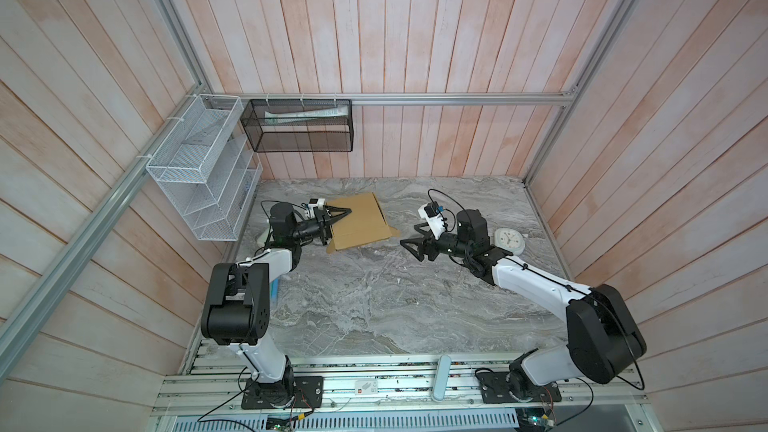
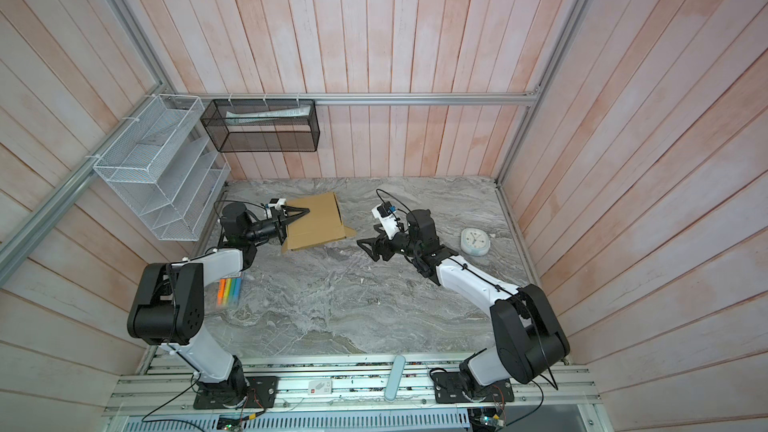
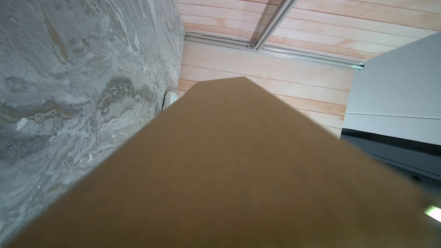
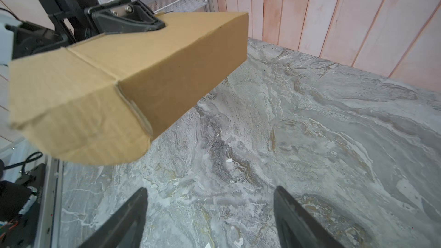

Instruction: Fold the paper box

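- Gripping the brown corrugated cardboard box [image 1: 359, 222] by its left edge, the left pincer [image 1: 338, 222] has one finger over the lid and holds it left of centre over the grey marbled worktop [image 1: 374, 305], seemingly lifted clear.
- Right pincer [image 1: 411, 249] stands wide open and empty, just beside the box, not touching.
- Walls and lid look formed into a shallow closed shape.
- One rounded side flap [image 4: 78, 120] sticks out; tucking it seems left.

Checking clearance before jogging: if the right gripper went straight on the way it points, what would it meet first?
Likely the paper box, which the left gripper holds off the table. The open right gripper aims near its side wall, though depth is unclear.
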